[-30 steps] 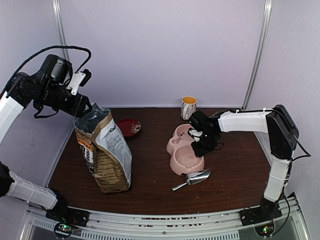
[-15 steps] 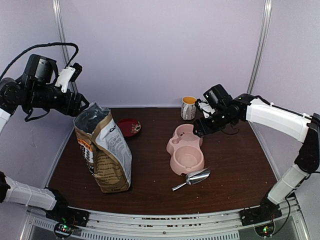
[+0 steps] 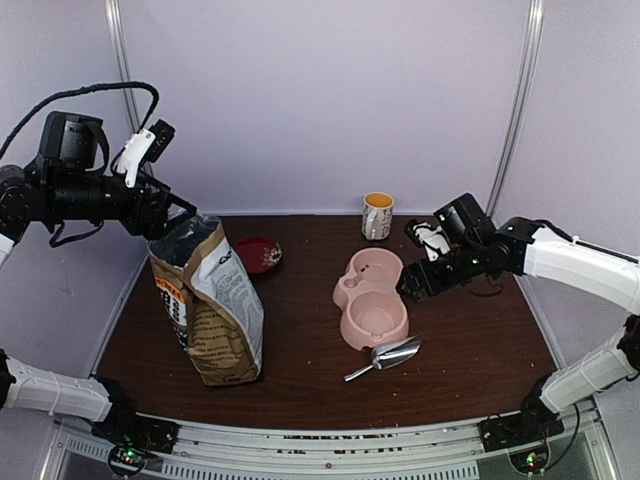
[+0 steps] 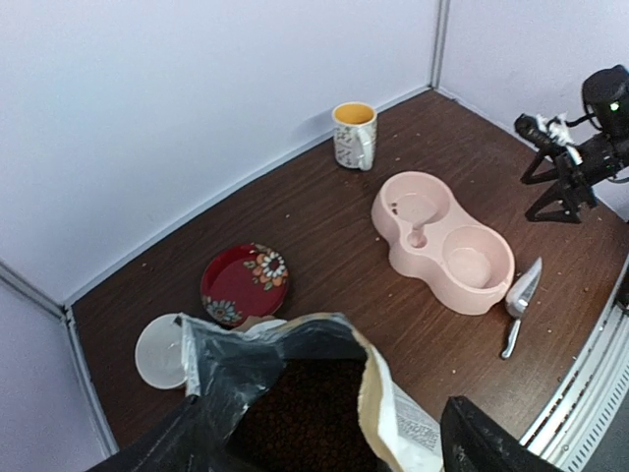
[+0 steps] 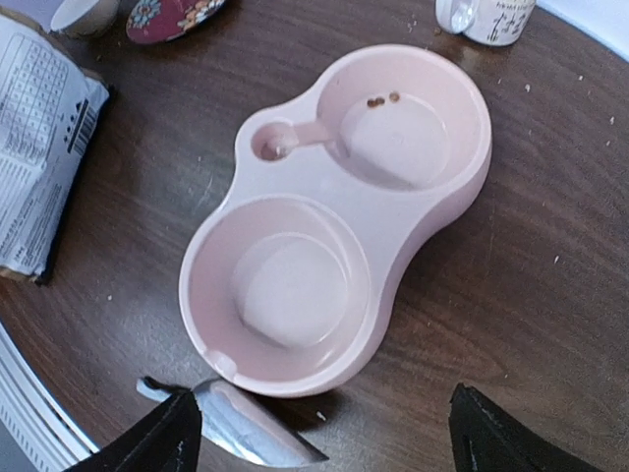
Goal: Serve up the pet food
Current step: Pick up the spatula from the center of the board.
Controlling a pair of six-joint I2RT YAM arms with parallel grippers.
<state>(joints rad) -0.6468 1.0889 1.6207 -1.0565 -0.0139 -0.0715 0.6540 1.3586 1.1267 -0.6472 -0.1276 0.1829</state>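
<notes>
Both spread: left tool (image 3: 178, 212) above kibble bag (image 3: 215, 310), right tool (image 3: 412, 285) near pink feeder (image 3: 348, 298)

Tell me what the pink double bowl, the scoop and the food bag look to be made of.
Double bowl: probably moulded plastic, matte pink, with smooth rounded edges.
Scoop: metal, shiny silver with reflections.
Bag: creased tan paper outside, with a glossy dark lining, probably plastic film.

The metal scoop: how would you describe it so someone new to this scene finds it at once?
On the dark brown table, find the pink double bowl near the middle. At its near end lies the scoop, flat on the wood. It is the only shiny silver thing there, small and slim beside the pale pink bowl.
</notes>
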